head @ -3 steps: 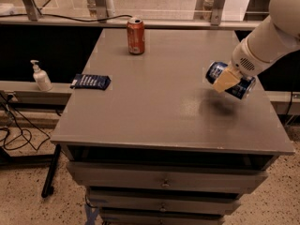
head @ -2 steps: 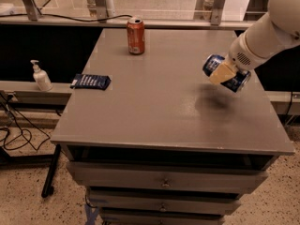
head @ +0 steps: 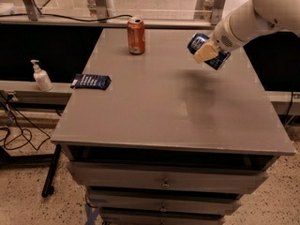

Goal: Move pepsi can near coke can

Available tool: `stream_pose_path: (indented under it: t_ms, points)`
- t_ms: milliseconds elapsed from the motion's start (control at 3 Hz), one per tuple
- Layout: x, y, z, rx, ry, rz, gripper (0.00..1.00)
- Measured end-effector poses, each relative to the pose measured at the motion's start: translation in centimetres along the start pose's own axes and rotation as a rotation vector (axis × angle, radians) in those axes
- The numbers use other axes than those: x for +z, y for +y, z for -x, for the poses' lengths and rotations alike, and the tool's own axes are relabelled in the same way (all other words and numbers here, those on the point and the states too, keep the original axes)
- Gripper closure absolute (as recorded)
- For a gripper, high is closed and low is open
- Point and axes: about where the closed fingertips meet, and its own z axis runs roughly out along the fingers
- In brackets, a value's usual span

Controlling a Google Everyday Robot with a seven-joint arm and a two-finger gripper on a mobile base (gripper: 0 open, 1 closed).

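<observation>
One camera looks down from the front onto the flat grey cabinet top (head: 140, 111), seemingly near; the gripper (head: 209, 54), upper right, grips the blue metal can (head: 198, 41).

A grey worktop (head: 140, 121) tops a stack of drawers (head: 164, 183). A flat dark blue snack packet (head: 91, 81) lies at its left edge. A white pump bottle (head: 41, 76) stands on the ledge beside it, above black cables (head: 14, 135). The gripper (head: 208, 53) hangs over the worktop's right rear.

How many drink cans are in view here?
2. The coke can stands upright at the far edge of the table; the pepsi can is held tilted in the gripper above its right side. None seems hidden.
</observation>
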Motion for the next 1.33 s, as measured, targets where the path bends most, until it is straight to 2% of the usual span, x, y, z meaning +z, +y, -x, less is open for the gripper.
stream_pose_path:
  t_ms: [333, 667, 1000, 1333]
  points:
    - [2.1, 0.1, 4.4, -0.116, -0.088, 0.021, 1.00]
    - [4.0, 0.4, 7.8, -0.195, -0.163, 0.041, 1.00]
    - [6.2, 0.6, 9.9, -0.228, -0.211, 0.060, 1.00]
    - [7.9, 0.4, 11.2, -0.205, -0.266, 0.076, 1.00]
